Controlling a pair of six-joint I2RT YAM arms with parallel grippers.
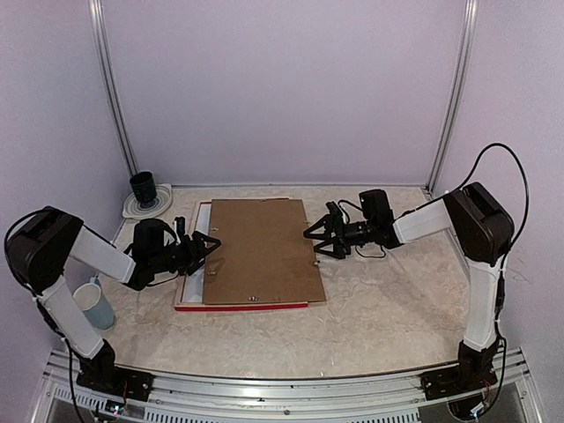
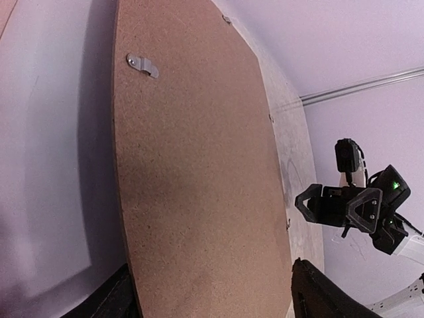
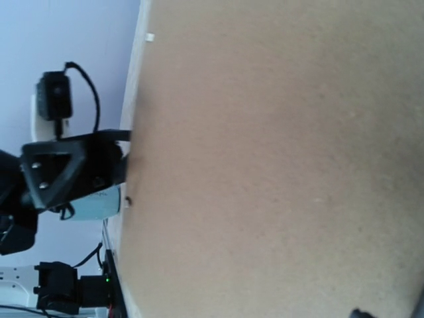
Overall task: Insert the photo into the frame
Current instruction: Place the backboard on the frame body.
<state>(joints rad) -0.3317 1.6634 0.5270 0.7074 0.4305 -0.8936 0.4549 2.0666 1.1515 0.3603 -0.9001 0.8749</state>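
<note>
Backing board [image 1: 260,251] lies on frame [image 1: 229,307]; left gripper [image 1: 209,250] spread at its left edge, right gripper [image 1: 314,241] spread at right edge

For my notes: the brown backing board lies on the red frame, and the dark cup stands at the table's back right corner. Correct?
No. The top view shows the dark cup at the back left corner; the backing board lies on the red frame.

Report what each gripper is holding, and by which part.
Nothing looks gripped. The left gripper and right gripper both stand open at opposite side edges of the brown backing board; contact cannot be told.
</note>
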